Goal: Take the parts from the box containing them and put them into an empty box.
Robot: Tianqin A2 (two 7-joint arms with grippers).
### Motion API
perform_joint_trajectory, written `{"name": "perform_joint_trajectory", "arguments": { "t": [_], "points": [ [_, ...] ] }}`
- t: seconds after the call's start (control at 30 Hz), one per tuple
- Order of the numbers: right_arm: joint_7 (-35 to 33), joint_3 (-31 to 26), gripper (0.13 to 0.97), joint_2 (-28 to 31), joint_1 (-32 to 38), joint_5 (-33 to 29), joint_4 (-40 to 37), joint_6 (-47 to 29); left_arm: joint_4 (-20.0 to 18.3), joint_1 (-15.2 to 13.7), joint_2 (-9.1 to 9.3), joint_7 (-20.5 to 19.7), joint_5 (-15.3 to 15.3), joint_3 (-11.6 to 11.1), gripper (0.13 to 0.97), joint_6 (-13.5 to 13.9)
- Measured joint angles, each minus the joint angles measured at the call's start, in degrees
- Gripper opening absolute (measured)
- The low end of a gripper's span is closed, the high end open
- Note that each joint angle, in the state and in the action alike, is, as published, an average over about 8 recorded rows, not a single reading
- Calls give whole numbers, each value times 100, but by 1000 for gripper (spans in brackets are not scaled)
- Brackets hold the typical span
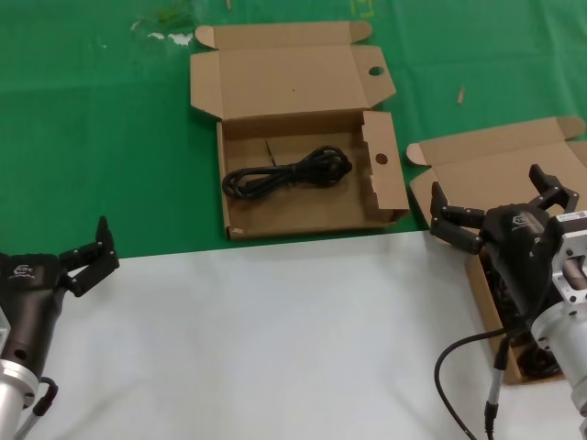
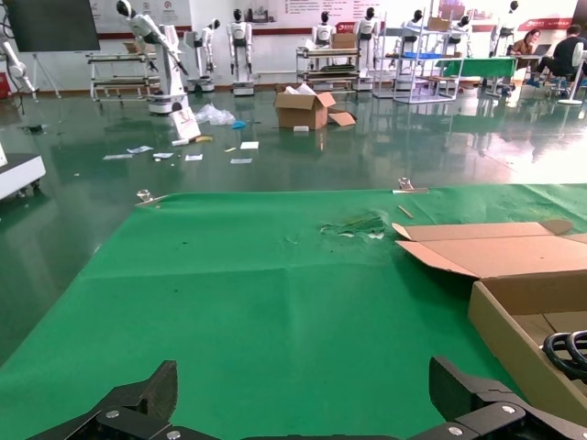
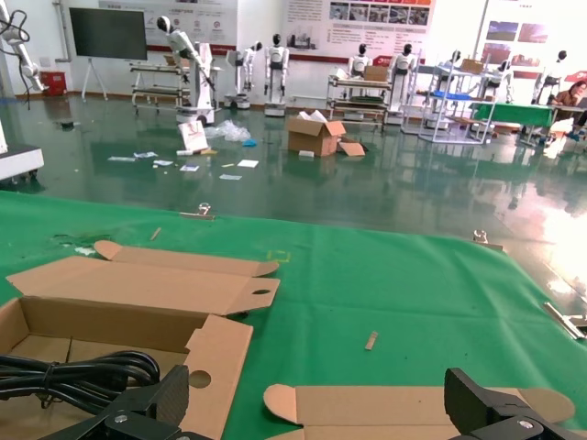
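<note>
Green mat: right gripper (image 1: 500, 209) spread, above source box (image 1: 491, 302) (cables (image 1: 507, 291) below fingers); left gripper (image 1: 87, 249) spread, parked far.

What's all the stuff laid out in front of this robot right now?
Box with round holes in its flaps: one, brown cardboard, open, on the green mat at centre.
Cable bundle: one, black, coiled, lying inside that box.
Plain-lidded box: one, brown cardboard, open, at the right, partly hidden behind the right arm; something dark shows inside.
Green mat: one, covering the far part of the table.
White surface: one, nearest the robot.
Left gripper: one, black, open, over the white surface's left edge.
Right gripper: one, black, open, above the plain-lidded box.
</note>
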Motion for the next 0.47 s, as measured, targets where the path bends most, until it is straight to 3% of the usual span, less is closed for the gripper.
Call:
{"name": "perform_joint_trajectory", "arguments": {
  "t": [0.47],
  "points": [
    [0,0,966,0,0,0,0,0,0,0,0,0,0,0,966,0]
  ]
}}
